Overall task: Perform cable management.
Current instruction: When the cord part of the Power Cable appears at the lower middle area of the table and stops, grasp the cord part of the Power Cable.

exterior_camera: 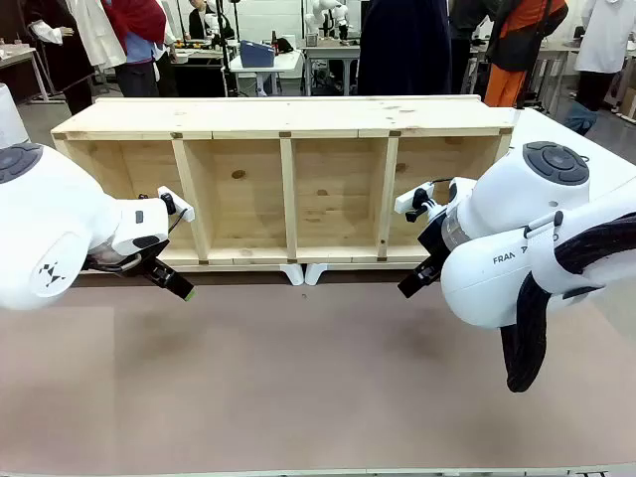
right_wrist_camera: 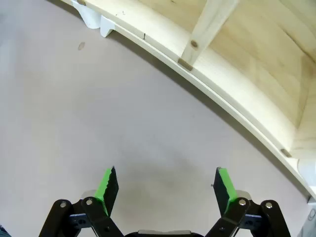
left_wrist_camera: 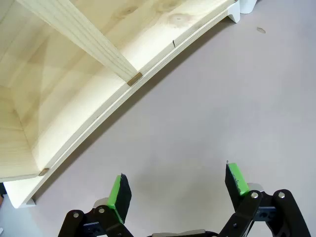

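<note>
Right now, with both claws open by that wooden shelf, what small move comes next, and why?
Probably just hold position, jaws apart. The left gripper and right gripper both hang open and hold nothing, over the table before the wooden shelf, so waiting for something to grasp seems sensible.

The wide grey-brown table top (exterior_camera: 318,388) lies bare across the near and middle ground, leaving open passage from left to right. Along the far side a long pale pine shelf unit (exterior_camera: 288,117) bars the way. Its four compartments open toward the near side, and three upright wooden dividers (exterior_camera: 289,199) wall them off from one another. Two small white plastic feet (exterior_camera: 303,272) jut out below its middle. The left gripper (left_wrist_camera: 177,185) and right gripper (right_wrist_camera: 165,190) hang with jaws spread over bare surface, near the shelf's front rail. The right arm's bulky white body (exterior_camera: 517,248) and thick black woven hose (exterior_camera: 532,338) crowd the near right.
</note>
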Robot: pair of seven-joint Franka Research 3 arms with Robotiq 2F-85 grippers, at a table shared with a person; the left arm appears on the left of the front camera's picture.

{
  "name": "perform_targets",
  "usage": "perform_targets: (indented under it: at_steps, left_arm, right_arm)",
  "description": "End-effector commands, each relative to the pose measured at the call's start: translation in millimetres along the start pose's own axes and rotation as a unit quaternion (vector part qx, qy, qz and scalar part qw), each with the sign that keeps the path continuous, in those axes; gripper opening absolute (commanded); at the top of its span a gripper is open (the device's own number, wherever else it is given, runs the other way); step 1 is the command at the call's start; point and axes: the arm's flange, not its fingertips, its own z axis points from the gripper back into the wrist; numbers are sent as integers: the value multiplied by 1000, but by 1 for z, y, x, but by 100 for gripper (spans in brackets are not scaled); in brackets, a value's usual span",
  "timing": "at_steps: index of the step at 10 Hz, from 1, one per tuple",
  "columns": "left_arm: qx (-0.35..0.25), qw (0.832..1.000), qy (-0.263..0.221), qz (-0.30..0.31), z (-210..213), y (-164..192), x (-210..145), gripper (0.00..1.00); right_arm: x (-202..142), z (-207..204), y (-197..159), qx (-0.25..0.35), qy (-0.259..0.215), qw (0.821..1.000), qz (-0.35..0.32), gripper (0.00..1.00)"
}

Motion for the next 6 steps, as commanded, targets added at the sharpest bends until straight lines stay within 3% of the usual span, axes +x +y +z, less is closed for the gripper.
perform_targets:
  at_steps: [1,6]
  left_arm:
    - [0,1000,0,0,0,0,0,100]
    - [0,1000,0,0,0,0,0,100]
  right_arm:
    - [0,0,0,0,0,1000,0,100]
    - [0,0,0,0,0,1000,0,100]
